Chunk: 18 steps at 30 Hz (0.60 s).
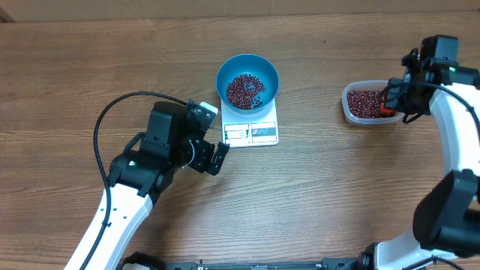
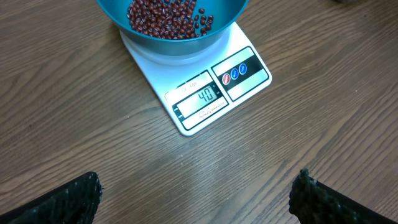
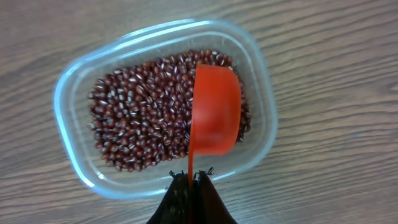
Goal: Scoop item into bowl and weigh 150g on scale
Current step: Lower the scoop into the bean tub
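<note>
The blue bowl (image 1: 247,81) (image 2: 174,25) stands on the white scale (image 1: 250,129) (image 2: 202,84) and holds a layer of red-brown beans (image 1: 245,91) (image 2: 168,17). My left gripper (image 1: 211,152) (image 2: 196,196) hovers just left of the scale's display end, open, nothing between its fingers. At the right, my right gripper (image 1: 391,97) (image 3: 191,177) is shut on the handle of an orange scoop (image 3: 214,111), whose cup is turned on its side over the beans (image 3: 143,118) in the clear tub (image 1: 364,103) (image 3: 71,118).
The table is bare wood around the scale and tub. A black cable (image 1: 112,112) loops over the left arm. The right arm's white body (image 1: 457,165) runs down the right edge.
</note>
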Each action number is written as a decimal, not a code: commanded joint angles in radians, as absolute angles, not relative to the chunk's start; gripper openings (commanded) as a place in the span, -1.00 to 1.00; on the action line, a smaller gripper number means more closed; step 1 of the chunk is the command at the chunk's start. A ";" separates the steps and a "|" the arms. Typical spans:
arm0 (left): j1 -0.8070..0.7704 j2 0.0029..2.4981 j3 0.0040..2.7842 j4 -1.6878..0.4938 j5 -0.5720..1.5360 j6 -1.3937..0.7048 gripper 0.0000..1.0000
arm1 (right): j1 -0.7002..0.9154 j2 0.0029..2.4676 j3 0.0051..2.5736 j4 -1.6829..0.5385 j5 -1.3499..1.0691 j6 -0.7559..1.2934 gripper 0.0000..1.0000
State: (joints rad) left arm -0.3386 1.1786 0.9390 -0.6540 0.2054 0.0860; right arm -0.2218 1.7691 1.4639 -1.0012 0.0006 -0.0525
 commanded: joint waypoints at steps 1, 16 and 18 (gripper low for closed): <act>-0.334 1.178 0.933 -0.650 0.202 0.109 0.99 | -0.226 1.803 1.453 -0.987 0.006 -0.057 -0.93; -0.334 1.178 0.933 -0.650 0.202 0.109 0.99 | -0.226 1.814 1.411 -0.953 -0.233 -0.057 -0.93; -0.334 1.178 0.933 -0.650 0.202 0.109 0.99 | -0.226 1.814 1.411 -0.956 -0.259 -0.057 -0.93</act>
State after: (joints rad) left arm -0.3386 1.1786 0.9390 -0.6537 0.2054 0.0856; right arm -0.2226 1.8057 1.4193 -0.9543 -0.1684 -0.0532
